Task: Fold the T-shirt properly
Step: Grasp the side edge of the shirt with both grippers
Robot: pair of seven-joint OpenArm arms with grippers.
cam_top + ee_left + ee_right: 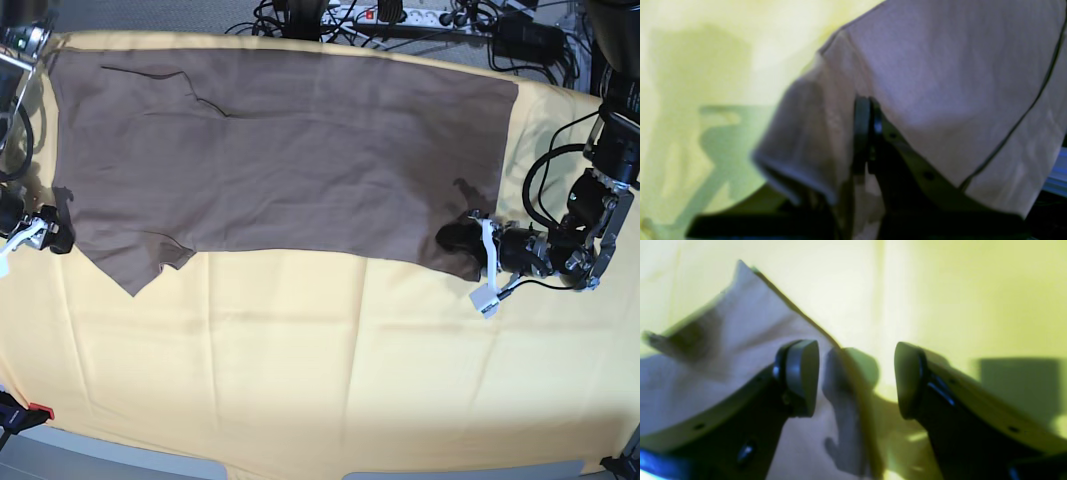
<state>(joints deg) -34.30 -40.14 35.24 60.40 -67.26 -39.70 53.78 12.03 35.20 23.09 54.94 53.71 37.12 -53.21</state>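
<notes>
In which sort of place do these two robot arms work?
Probably a robotics lab or workshop: black cables lie behind the table, a pale yellow cloth covers it, and two arms work at a brown T-shirt.

The T-shirt [290,150] is plain taupe-brown, the cloth [290,370] pale yellow.

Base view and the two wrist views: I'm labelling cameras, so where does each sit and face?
Base: above the pale yellow cloth, looking down; both arms show, one per side.
Left wrist: on the left arm, facing its jaws, shut on the T-shirt; black fingers show.
Right wrist: on the right arm, facing the T-shirt's edge; two open fingers show.
Shared: base and left wrist both show the T-shirt and cloth.
</notes>
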